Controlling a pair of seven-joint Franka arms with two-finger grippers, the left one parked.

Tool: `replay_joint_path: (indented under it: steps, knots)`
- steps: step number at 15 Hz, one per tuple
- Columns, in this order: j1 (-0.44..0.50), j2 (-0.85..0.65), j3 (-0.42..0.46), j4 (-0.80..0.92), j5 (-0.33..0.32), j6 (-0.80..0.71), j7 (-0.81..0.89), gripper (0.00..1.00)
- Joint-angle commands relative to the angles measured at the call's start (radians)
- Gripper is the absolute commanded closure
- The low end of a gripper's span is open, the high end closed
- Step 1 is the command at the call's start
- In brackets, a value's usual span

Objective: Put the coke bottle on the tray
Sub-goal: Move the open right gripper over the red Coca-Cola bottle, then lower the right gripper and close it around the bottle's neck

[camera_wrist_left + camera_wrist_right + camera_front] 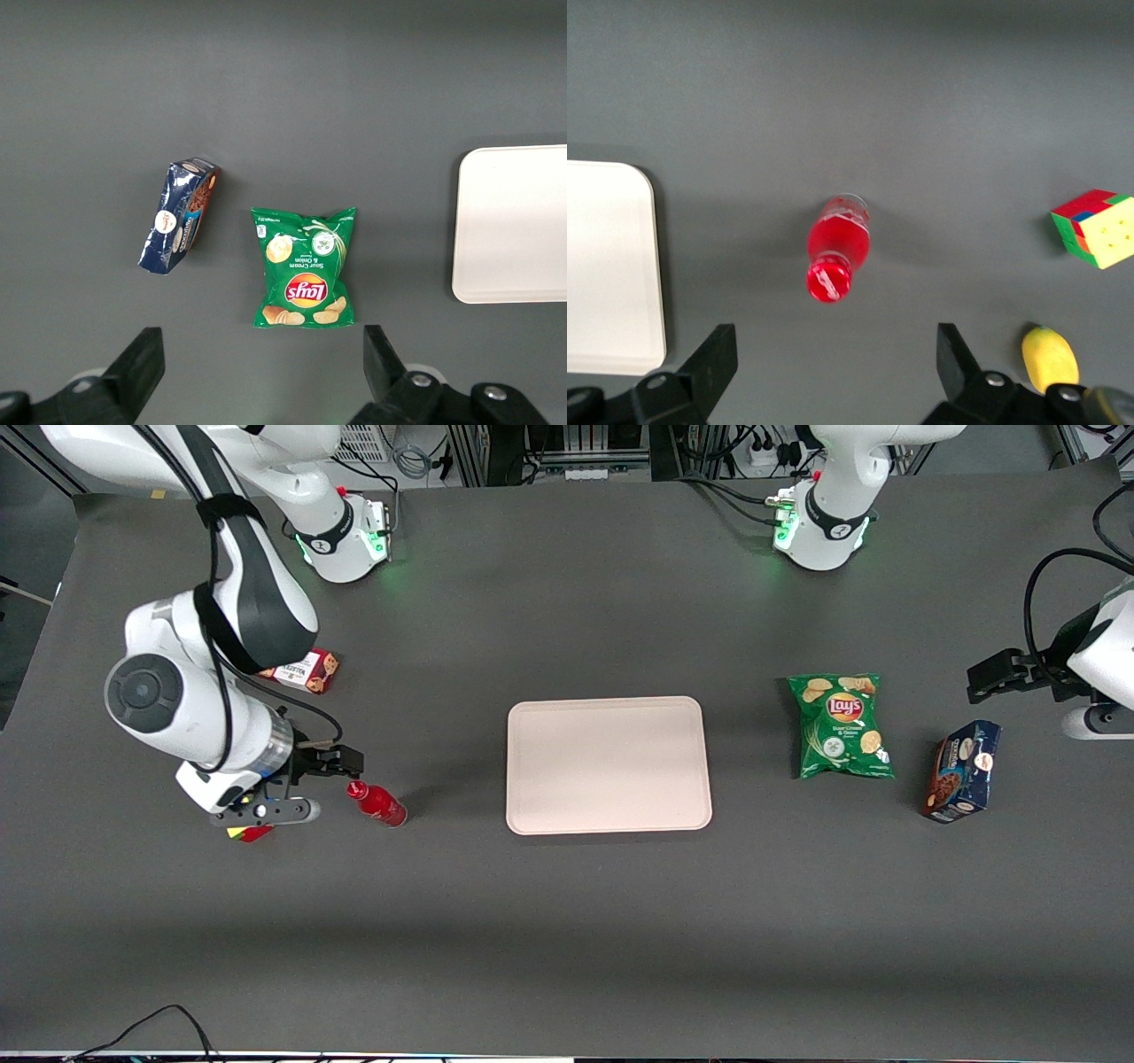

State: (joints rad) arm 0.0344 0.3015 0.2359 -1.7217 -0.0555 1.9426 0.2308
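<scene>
Approach step: gripper (pixel 833 372) spread wide above the upright coke bottle (pixel 378 803) near the working arm's table end, tray (pixel 608 815) mid-table; next, descend and pinch the neck.

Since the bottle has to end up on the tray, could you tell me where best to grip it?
Grip the coke bottle around its body just under the narrow neck, coming down from above: it stands upright, apart from everything. The open gripper hovers beside it.
</scene>
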Motion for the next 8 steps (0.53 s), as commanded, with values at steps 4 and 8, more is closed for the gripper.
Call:
replay_joint_path:
  steps: [4, 8]
  knots:
    - [0.009, 0.042, -0.001, -0.025, -0.018, 0.098, 0.033, 0.0]
    - [0.009, 0.071, -0.001, -0.035, -0.02, 0.119, 0.033, 0.0]
